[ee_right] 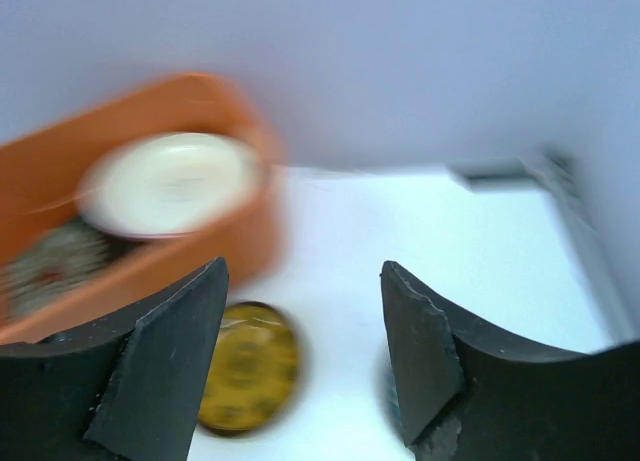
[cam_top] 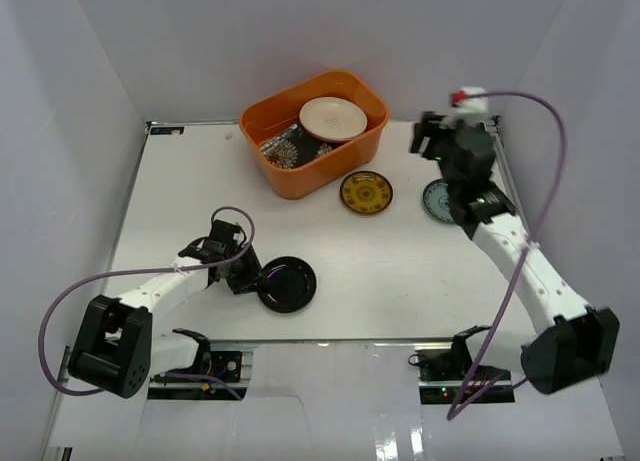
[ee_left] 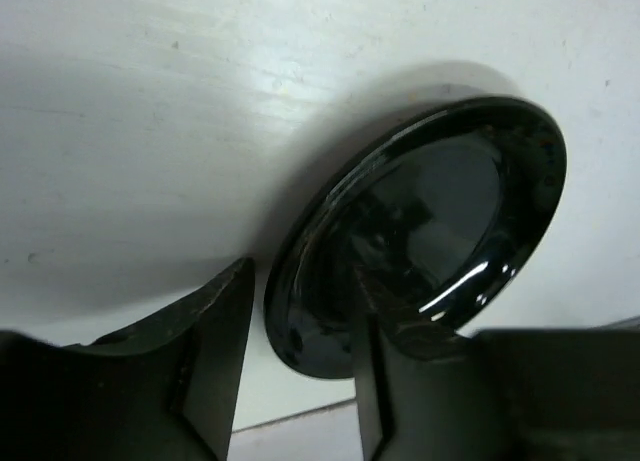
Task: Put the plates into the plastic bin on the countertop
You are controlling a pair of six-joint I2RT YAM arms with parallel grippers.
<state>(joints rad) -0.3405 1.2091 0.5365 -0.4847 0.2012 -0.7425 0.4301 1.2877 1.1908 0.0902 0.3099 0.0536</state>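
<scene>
The orange plastic bin [cam_top: 270, 173] stands at the back of the white countertop [cam_top: 400, 271]. It holds the cream plate [cam_top: 333, 118] and the black flowered plate [cam_top: 288, 147]. The yellow-patterned plate [cam_top: 366, 192] lies just in front of the bin. The teal-and-white plate [cam_top: 434, 198] is partly hidden under my right arm. The glossy black plate [cam_top: 287, 284] lies near the front. My left gripper [cam_top: 250, 277] is open, and its fingers straddle that plate's left rim [ee_left: 300, 281]. My right gripper [cam_top: 424, 138] is open and empty, raised right of the bin. Pink and plain teal plates are out of view.
White walls close the left, back and right sides. In the blurred right wrist view, the bin [ee_right: 170, 266] with the cream plate [ee_right: 165, 181] is at the left, and the yellow plate [ee_right: 250, 366] is below my open gripper [ee_right: 303, 281].
</scene>
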